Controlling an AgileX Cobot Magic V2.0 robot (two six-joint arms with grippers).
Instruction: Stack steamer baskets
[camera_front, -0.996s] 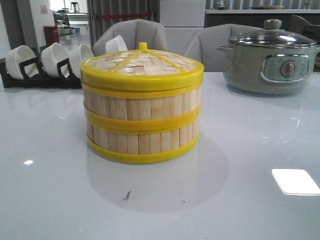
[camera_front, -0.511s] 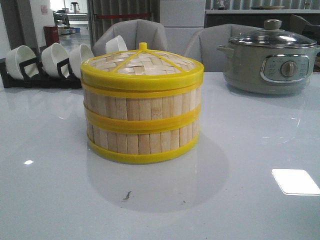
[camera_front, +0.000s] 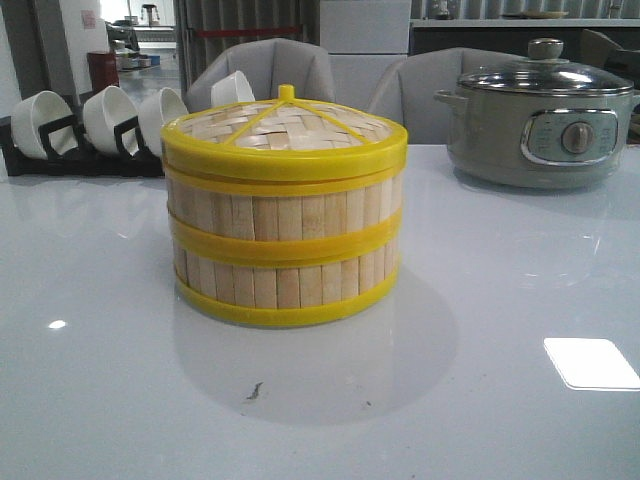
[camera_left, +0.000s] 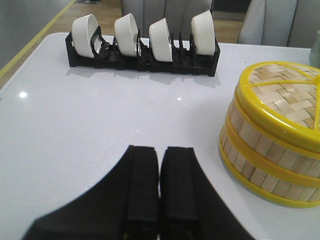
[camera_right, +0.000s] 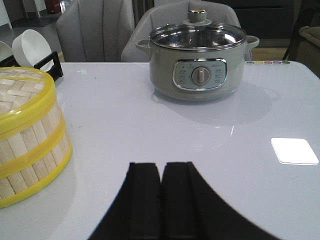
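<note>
Two steamer baskets stand stacked in the middle of the table: the upper basket (camera_front: 285, 212) sits on the lower basket (camera_front: 285, 280). The woven bamboo lid (camera_front: 285, 130) with yellow rim and knob covers the top. The stack shows in the left wrist view (camera_left: 270, 145) and the right wrist view (camera_right: 27, 150). My left gripper (camera_left: 160, 150) is shut and empty, over bare table to the left of the stack. My right gripper (camera_right: 161, 166) is shut and empty, over bare table to the right of the stack. Neither gripper shows in the front view.
A grey electric pot (camera_front: 540, 120) with a glass lid stands at the back right. A black rack (camera_left: 142, 55) with several white bowls stands at the back left. Grey chairs (camera_front: 260, 70) stand behind the white table (camera_front: 480, 400).
</note>
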